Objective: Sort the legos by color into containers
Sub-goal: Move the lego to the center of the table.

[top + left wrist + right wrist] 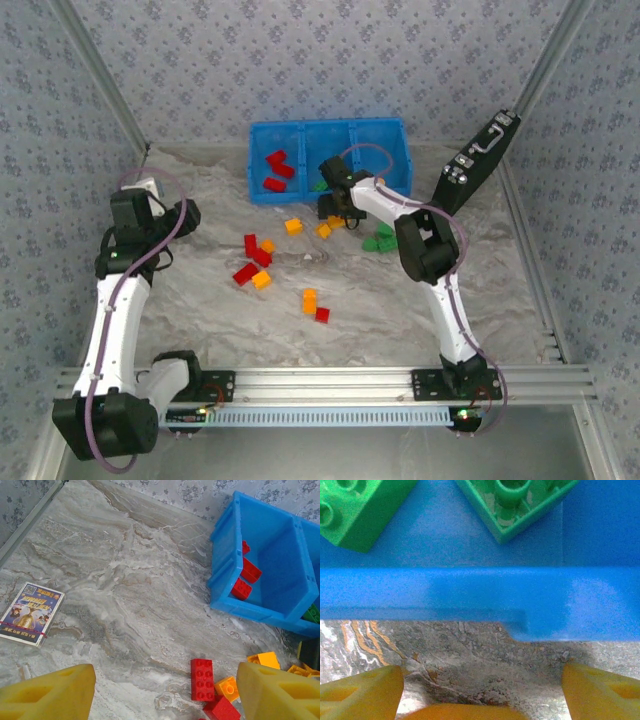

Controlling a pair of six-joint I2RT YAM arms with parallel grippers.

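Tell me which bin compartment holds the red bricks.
The leftmost compartment in the top view: red bricks lie there, while the middle one holds green bricks.

Overhead, wrist close-ups; shared blue bin (300, 140)

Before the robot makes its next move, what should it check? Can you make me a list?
1. The right gripper open: ok, fingers wide apart.
2. An orange brick between them: ok, though blurred; touching them, cannot tell.
3. The left gripper open, empty: ok.
4. A red brick ahead of it, uncovered: ok.
5. End compartment of the blue bin holds red bricks alone: ok.
6. Compartment facing the right gripper suits orange: not ok, green bricks inside.
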